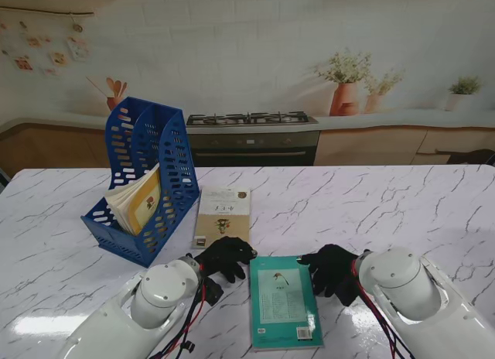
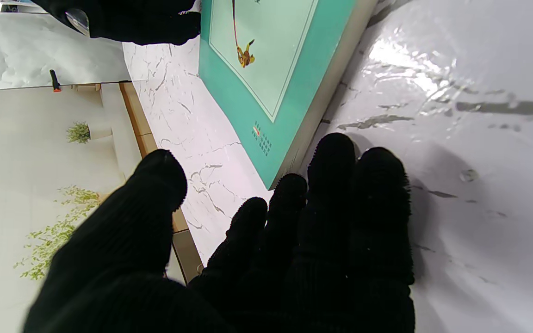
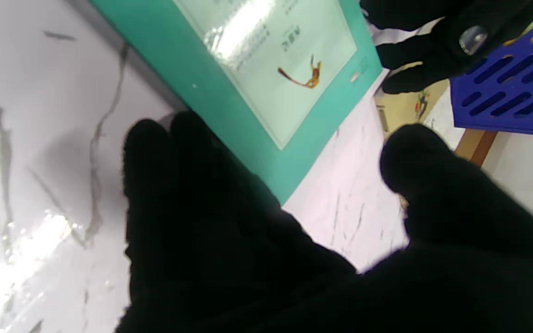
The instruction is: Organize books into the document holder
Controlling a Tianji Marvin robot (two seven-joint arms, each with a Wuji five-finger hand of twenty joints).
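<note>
While teal book [image 1: 284,301] lies flat | white marble table [image 1: 402,212] | kitchen backdrop [image 1: 255,57]

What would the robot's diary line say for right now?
left hand open, left of green book | right hand open, right of it | book flat on table

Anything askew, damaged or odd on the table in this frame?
Nothing damaged or spilled. The blue holder stands upright with one book leaning inside it. The cream book and teal book lie flat outside it. The left hand and right hand flank the teal book's far corners.
</note>
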